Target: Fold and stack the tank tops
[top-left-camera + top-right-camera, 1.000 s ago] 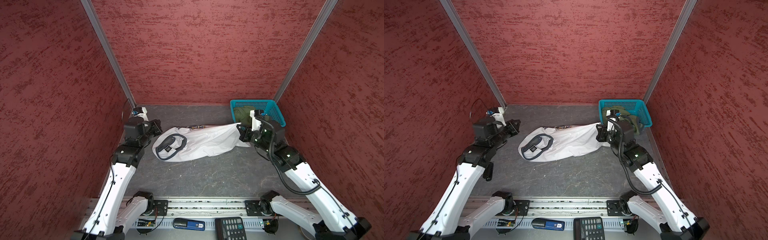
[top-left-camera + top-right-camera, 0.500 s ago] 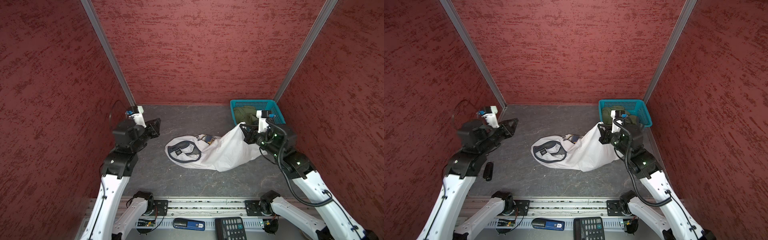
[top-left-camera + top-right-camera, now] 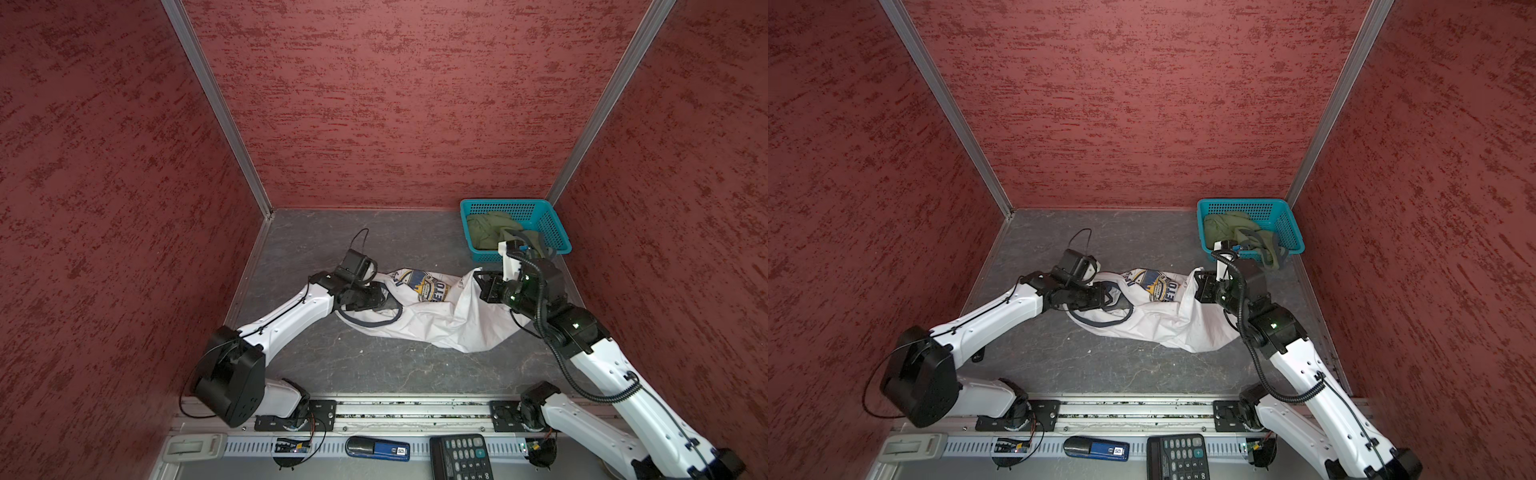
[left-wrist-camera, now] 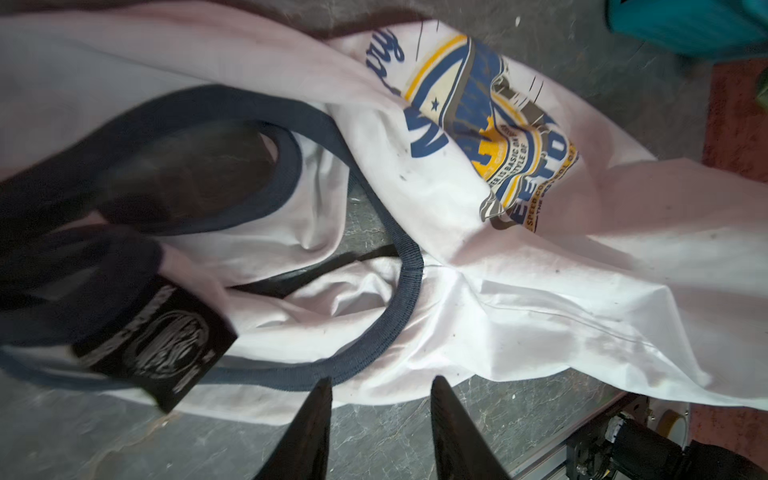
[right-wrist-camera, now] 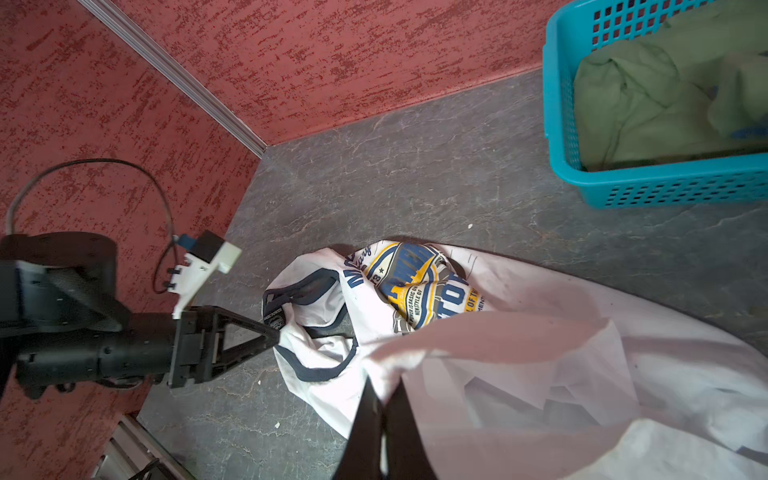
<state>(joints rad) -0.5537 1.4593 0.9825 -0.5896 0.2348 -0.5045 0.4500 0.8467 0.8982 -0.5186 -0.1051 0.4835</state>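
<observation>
Starting at the left of a top view, the left gripper (image 3: pixel 380 300) hangs above the table (image 3: pixel 374 365) at the strap end of the white tank top (image 3: pixel 436 328). Its jaws stand parted with nothing pinched between them. The left wrist view shows the tips right at the cloth's edge, just beside the navy trim (image 4: pixel 399 316).

The top itself lies crumpled across the middle of the frame, with its blue-and-yellow badge print (image 3: pixel 428 286) facing up. It looks thin, light and wholly limp, so it should sag, drag and bunch rather than keep any shape (only the ribbed trim seems to have body). That trim at the shoulder straps is probably the surest place to bite, paired with the hem corners at the far end. A pinch on plain fabric may catch one layer only.

Right of centre, the right gripper (image 3: pixel 478 282) is closed tight on a fold at the hem end and holds that end raised off the table.

Further right, towards the back corner, the olive tank top (image 3: pixel 486 232) lies heaped in the teal basket (image 3: pixel 503 202), untouched.
</observation>
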